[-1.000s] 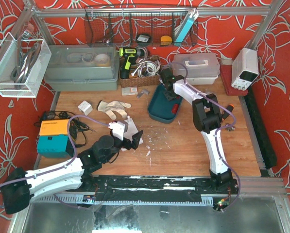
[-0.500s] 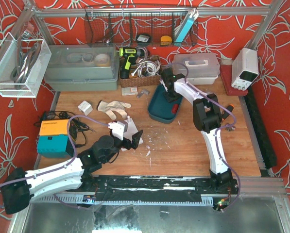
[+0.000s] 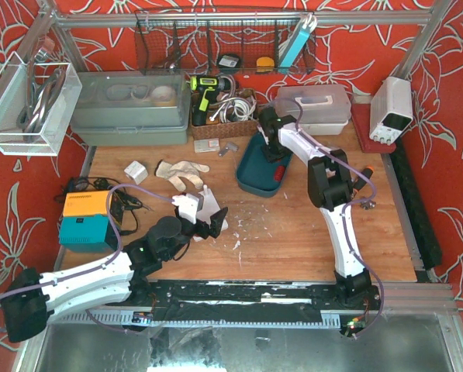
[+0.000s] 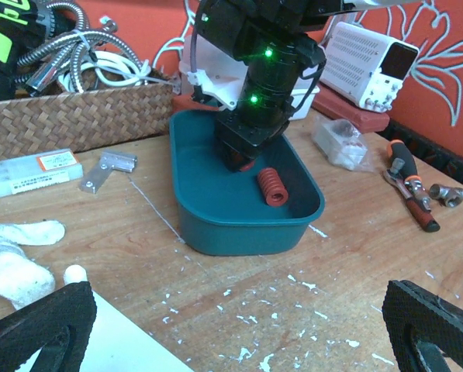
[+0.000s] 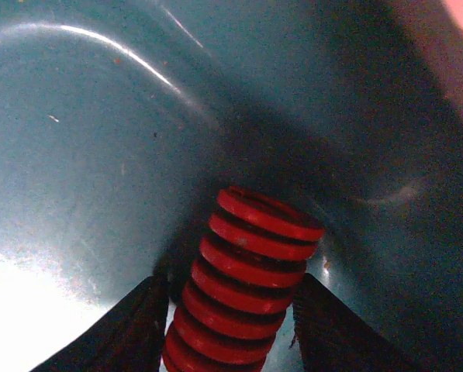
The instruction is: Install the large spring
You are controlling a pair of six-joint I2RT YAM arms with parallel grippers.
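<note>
the red spring (image 5: 250, 263) lies between the part-open jaws of the right gripper (image 5: 233, 322) inside the teal tray (image 5: 84, 155), its long axis pointed straight ahead of the fingers, while the left gripper (image 4: 235, 329) is spread wide, well apart.

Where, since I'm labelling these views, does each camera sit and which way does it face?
Top external: above and behind the bases, looking down at the table; left arm and right arm show.
Left wrist: low over the table, facing the tray; own fingertips in bottom corners.
Right wrist: inside the tray, facing a red spring between its fingers.
Shared: all three show the tray.
</note>
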